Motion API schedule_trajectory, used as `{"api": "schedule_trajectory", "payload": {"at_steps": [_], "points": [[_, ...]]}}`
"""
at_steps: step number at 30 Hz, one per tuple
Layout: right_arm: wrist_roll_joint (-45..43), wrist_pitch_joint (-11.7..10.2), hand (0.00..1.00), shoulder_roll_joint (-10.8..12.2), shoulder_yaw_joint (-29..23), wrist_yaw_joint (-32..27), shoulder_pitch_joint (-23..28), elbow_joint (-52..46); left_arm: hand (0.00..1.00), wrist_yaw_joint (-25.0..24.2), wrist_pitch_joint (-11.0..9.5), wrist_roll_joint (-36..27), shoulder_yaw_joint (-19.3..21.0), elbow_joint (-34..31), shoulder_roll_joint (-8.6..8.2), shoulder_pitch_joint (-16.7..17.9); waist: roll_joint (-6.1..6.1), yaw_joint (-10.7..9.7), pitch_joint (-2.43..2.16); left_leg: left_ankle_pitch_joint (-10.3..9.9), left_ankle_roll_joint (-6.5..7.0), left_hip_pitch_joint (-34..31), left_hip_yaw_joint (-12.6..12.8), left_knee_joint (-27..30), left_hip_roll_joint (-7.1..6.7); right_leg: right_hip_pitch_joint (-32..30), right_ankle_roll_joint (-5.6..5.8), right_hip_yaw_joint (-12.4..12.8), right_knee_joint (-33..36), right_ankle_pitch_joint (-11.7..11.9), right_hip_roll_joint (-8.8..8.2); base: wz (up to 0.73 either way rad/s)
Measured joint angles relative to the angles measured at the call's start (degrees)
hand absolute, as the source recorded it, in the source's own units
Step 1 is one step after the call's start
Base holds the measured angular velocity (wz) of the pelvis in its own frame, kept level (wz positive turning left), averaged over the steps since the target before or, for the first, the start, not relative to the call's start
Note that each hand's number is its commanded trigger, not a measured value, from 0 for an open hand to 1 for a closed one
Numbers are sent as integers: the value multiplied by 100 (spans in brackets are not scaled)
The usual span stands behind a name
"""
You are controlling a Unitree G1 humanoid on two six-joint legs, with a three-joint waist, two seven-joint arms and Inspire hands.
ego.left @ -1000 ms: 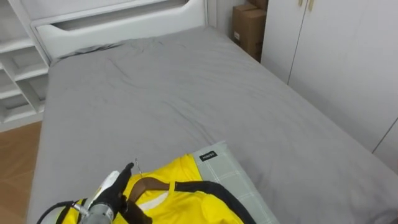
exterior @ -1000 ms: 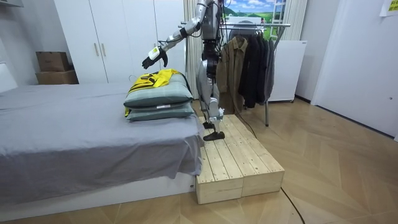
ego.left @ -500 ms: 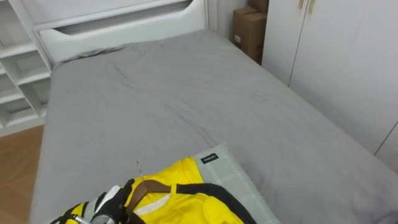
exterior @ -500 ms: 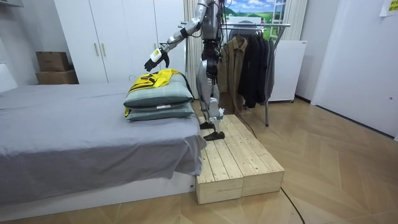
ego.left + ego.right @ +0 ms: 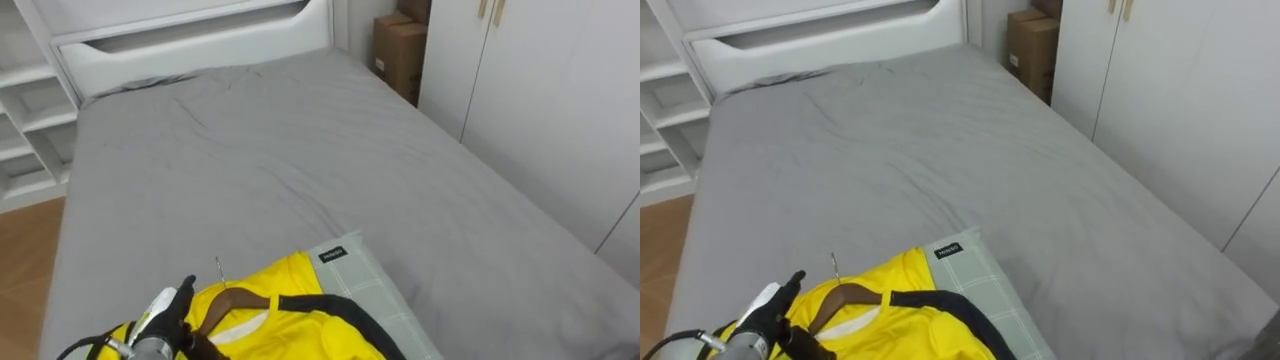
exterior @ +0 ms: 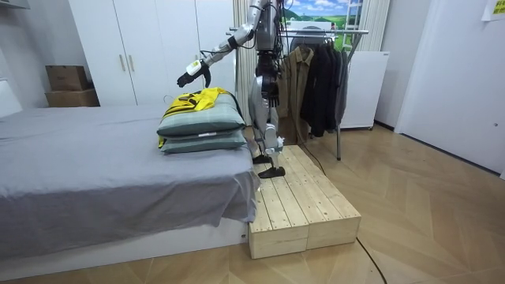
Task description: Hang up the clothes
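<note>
Grey bed (image 5: 300, 170) beside white wardrobes (image 5: 540, 100), wooden floor (image 6: 410, 205).

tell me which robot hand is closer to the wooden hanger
Left: the left robot hand hovers just left of the wooden hanger, above the yellow garment.

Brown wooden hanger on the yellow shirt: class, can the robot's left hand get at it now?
Probably yes: the left hand hovers close by the brown wooden hanger, which lies uncovered atop the yellow shirt.
</note>
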Motion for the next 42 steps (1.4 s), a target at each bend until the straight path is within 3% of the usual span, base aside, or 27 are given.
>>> {"api": "schedule_trajectory", "payload": {"at_steps": [6, 17, 22, 25, 32, 33, 36, 42], "points": [[6, 60, 0, 4, 104, 63, -1, -8, 0, 21, 155, 922, -3, 42, 1, -45, -35, 1, -10, -1, -1, -1, -2, 5, 1, 17, 1, 14, -40, 0, 0, 0], [42, 222, 0, -2, 101, 59, -13, -36, 0, 145, 478, 1124, -10, 164, 0, -46, 21, -8, 9, -31, 14, -86, -4, -15, -1, -71, 10, 18, -18, 5, 12, 0], [56, 216, 0, -7, 109, 35, -31, -108, 0, 211, 483, 1167, -8, 176, 2, -75, 27, -6, 4, -38, 16, -215, 19, 30, -6, -237, 10, 3, 78, 5, -7, -2], [169, 199, 0, -20, 300, 36, -84, -188, 0, 224, 470, 1159, -53, 531, 2, -317, -2, 16, 25, -37, 16, -352, 28, 113, -10, -393, 9, -5, 169, 5, -23, 0], [273, -21, 0, -30, 653, -104, -487, -228, 0, 422, 288, 854, -183, 1526, -53, -1036, 0, -23, 62, -47, 26, -917, 40, 428, -13, -881, 2, -1, 323, 33, -49, 2], [341, -48, 0, -29, 676, -158, -585, -230, 0, 504, 215, 850, -184, 1591, -97, -1084, 0, -29, 98, -50, 31, -925, 41, 433, -17, -899, 2, 0, 355, 32, -53, 0], [487, -163, 0, -47, 936, -226, -848, -194, 0, 722, 21, 845, -303, 1813, -221, -1239, 2, -26, 134, -51, 32, -1091, 59, 524, -26, -1086, 0, 8, 428, 31, -67, -3], [595, -356, 0, -39, 1243, -225, -1056, -133, 0, 841, -254, 634, -401, 2108, -316, -1325, -45, -44, 170, -52, 33, -1556, 59, 827, -48, -1559, -25, -5, 750, -13, -121, 3]]}}
